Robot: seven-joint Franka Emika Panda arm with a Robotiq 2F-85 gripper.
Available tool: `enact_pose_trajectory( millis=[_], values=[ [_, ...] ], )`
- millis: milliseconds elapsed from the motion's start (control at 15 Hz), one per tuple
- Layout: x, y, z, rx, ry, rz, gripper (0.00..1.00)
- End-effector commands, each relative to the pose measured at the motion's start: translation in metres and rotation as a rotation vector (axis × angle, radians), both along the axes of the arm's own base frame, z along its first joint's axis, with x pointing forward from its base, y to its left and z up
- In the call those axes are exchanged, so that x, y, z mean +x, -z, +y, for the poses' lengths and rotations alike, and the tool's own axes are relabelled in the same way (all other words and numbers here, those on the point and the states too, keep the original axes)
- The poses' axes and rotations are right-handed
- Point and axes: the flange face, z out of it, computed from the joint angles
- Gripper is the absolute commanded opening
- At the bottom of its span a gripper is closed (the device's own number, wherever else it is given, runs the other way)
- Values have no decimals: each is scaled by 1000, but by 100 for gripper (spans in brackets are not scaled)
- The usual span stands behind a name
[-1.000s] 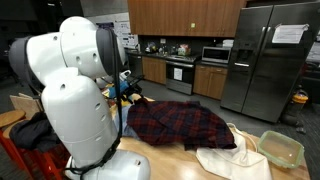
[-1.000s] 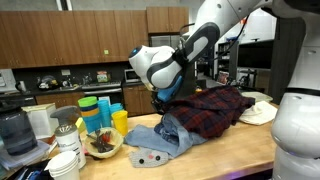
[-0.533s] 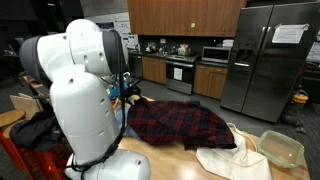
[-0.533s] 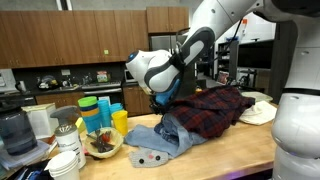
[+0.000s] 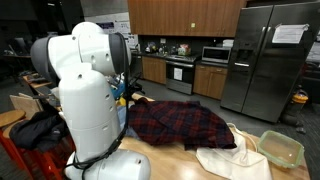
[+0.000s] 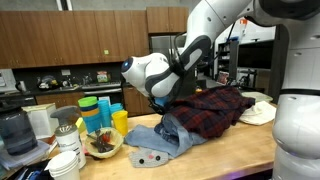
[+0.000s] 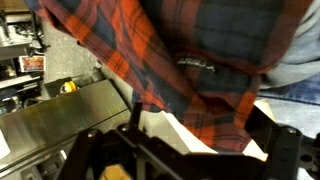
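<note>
Plaid cloth fills most of the wrist view: a red and dark-blue plaid shirt lies crumpled beneath the gripper, whose jaws stand spread wide with nothing between them. Whether the tips touch the fabric cannot be told. A grey-blue denim garment shows at three o'clock of that view, touching the shirt.

In an exterior view the gripper hangs below the round white wrist, over the shirt's nine o'clock edge, where the plaid shirt meets the denim garment. The denim spills out at seven o'clock of the shirt onto the wooden counter. At nine o'clock of the gripper stand stacked coloured cups, with a bowl near them at seven o'clock. A white cloth lies just at three o'clock of the shirt.

In an exterior view the plaid shirt spreads across the counter's middle, the white cloth at its five o'clock, a green container just beyond.
</note>
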Motion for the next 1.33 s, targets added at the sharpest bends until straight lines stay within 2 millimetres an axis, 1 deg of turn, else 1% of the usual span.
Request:
enact_pose_trajectory(
  millis=[0, 133, 333, 400, 467, 600, 667, 733, 867, 1000, 1067, 1133, 1267],
  values=[
    [11, 2, -6, -82, 11, -104, 100],
    [16, 5, -11, -110, 36, -130, 100],
    [18, 6, -17, -133, 78, -142, 100],
    [18, 6, -20, -134, 95, -145, 75],
    [17, 5, -21, -137, 106, -145, 74],
    [17, 2, -23, -140, 129, -150, 61],
    [16, 0, -23, -140, 137, -152, 54],
    [16, -2, -24, -140, 144, -155, 44],
    [16, -6, -23, -131, 154, -156, 28],
    [18, -12, -21, -121, 154, -148, 15],
    [18, -14, -20, -120, 146, -144, 6],
    [18, -18, -18, -123, 137, -141, 1],
    [20, -24, -15, -146, 125, -116, 0]
  ],
)
